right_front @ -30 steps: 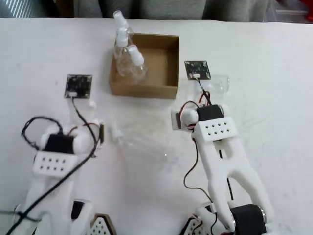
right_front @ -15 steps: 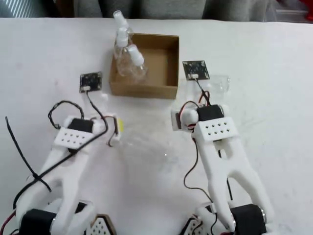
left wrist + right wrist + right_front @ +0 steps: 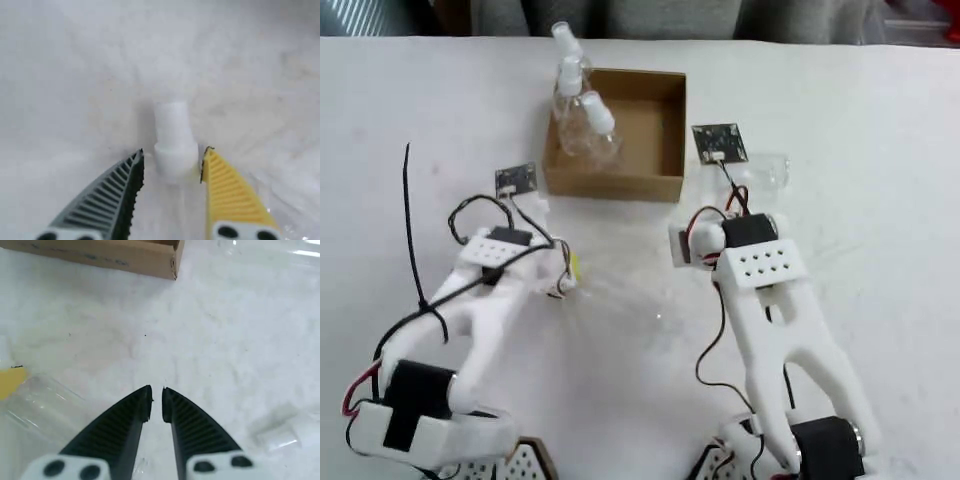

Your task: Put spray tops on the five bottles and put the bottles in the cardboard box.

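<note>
White plastic, the spray top [image 3: 172, 132] on a clear bottle [image 3: 615, 295] lying on the desk [image 3: 880, 150], sits between the left end effector's [image 3: 172, 151] parted fingers (not yet pinched). The right end effector [image 3: 156, 401] hangs nearly closed, empty. Beyond, the cardboard box [image 3: 610, 185] holds capped bottles [image 3: 585, 125]. An off-centre squeeze could squirt the slick bottle sideways.

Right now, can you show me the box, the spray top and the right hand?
box [image 3: 613, 184]: high view, on its front wall.
spray top [image 3: 172, 136]: left wrist view, on its white body above the collar.
right hand [image 3: 156, 392]: right wrist view, midway between its fingertips.
</note>
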